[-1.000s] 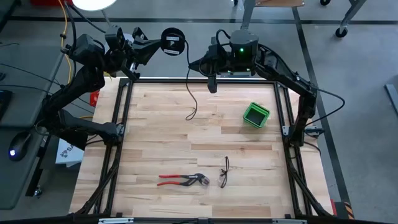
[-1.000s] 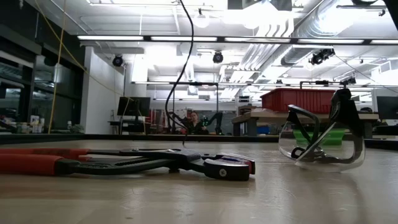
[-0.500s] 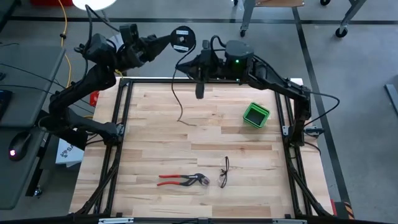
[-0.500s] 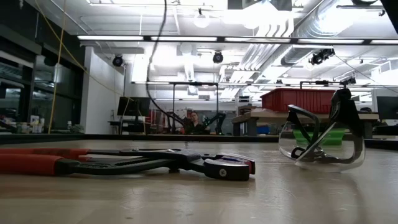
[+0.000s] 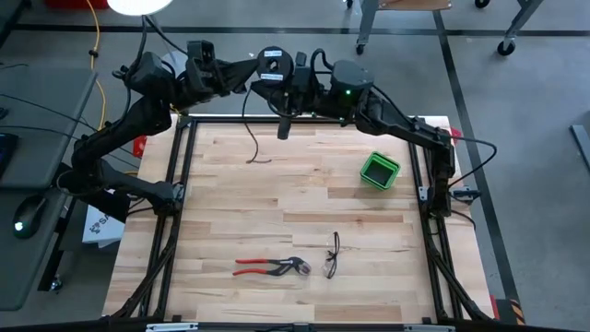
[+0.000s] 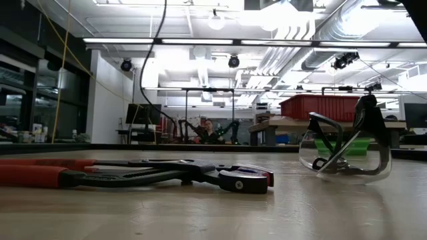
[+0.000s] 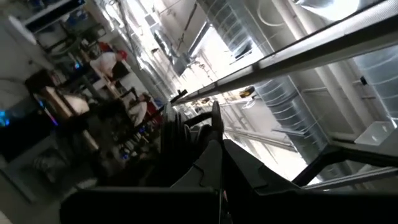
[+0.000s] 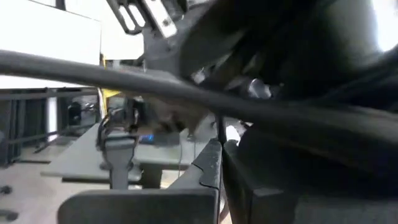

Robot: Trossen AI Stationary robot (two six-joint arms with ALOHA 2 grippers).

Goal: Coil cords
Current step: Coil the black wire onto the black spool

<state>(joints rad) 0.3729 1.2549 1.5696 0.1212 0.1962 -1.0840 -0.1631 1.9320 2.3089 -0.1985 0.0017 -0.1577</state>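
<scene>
Both arms are up at the far edge of the table (image 5: pixel 304 198), meeting just past its back rail. The left pincer (image 5: pixel 251 76) reaches in from the left with its fingers shut near the reel (image 5: pixel 271 66) — a small round black disc with a pale centre mark, above the rail rather than over the wood. In the left wrist view the two dark fingers (image 7: pixel 214 149) sit pressed together.

The right pincer (image 5: pixel 284 129) comes in from the other side, just beside the reel and pointing level to the left, past the table's far edge. Its fingers are closed tight too, and the right wrist view shows them (image 8: pixel 214 162) together, though what they pinch, if anything, cannot be told from here.

From the reel, the cord (image 5: pixel 247 129) drops in a loose curve — its free end trails onto the wood near the back left of the table. The low view catches the same thin black line (image 6: pixel 145 73) hanging down from above.

Elsewhere on the table: a green box (image 5: pixel 379 170) toward the back right, red-handled pliers (image 5: pixel 269 267) near the front, and a pair of safety glasses (image 5: pixel 332 255) just beside them.
</scene>
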